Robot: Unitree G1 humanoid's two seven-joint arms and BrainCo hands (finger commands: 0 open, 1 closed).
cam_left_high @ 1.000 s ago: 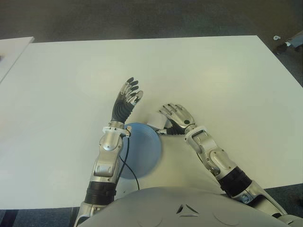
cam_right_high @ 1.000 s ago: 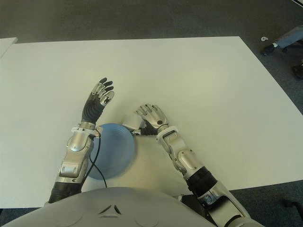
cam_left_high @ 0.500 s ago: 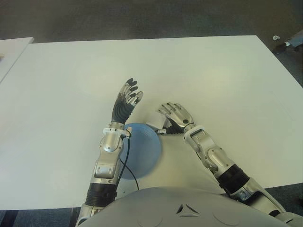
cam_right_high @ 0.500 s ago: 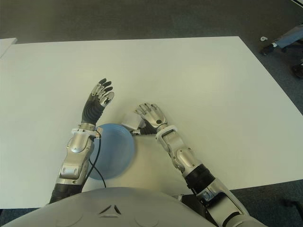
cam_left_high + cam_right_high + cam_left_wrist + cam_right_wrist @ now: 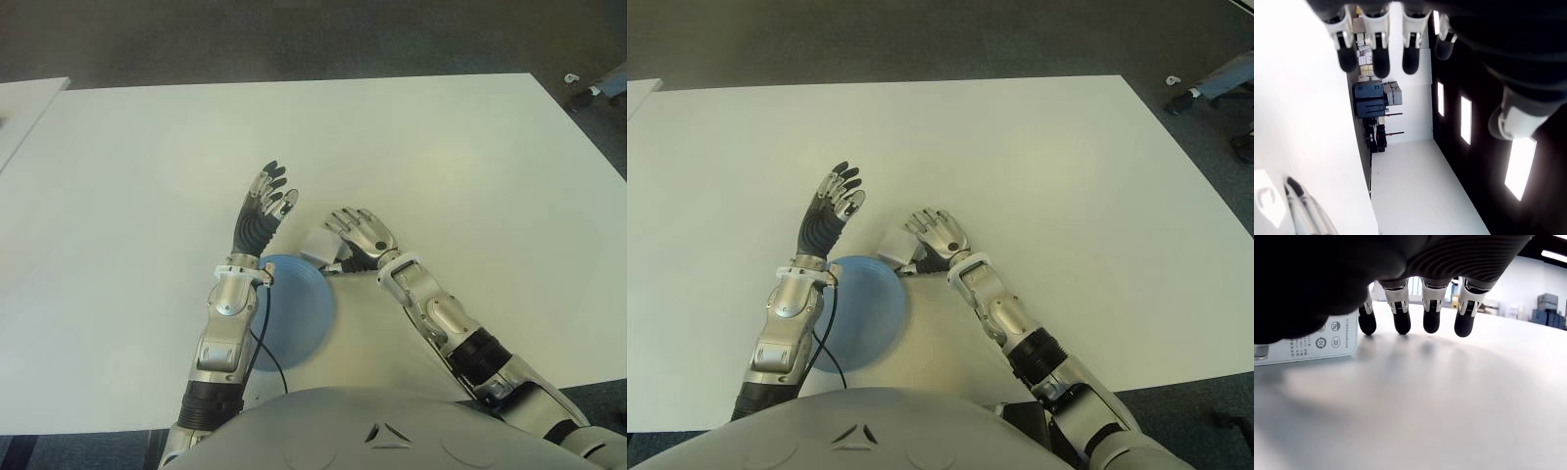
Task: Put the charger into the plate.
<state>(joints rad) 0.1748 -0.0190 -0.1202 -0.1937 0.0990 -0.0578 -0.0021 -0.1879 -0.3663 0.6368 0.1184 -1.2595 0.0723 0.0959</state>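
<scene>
The white charger (image 5: 319, 243) lies on the table (image 5: 441, 157) just beyond the blue plate (image 5: 294, 308), at its far right rim. The right hand (image 5: 361, 235) hovers beside it, fingers extended, gripping nothing. The left hand (image 5: 263, 208) is raised with fingers spread, empty.

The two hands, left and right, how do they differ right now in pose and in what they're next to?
The left hand is raised beyond the blue plate, fingers straight and spread, touching nothing; the right hand is palm down, low over the table, fingers extended. The left hand has no object near it; the right hand has the white charger beside its thumb, not grasped. Both hands are open and hold nothing.
</scene>
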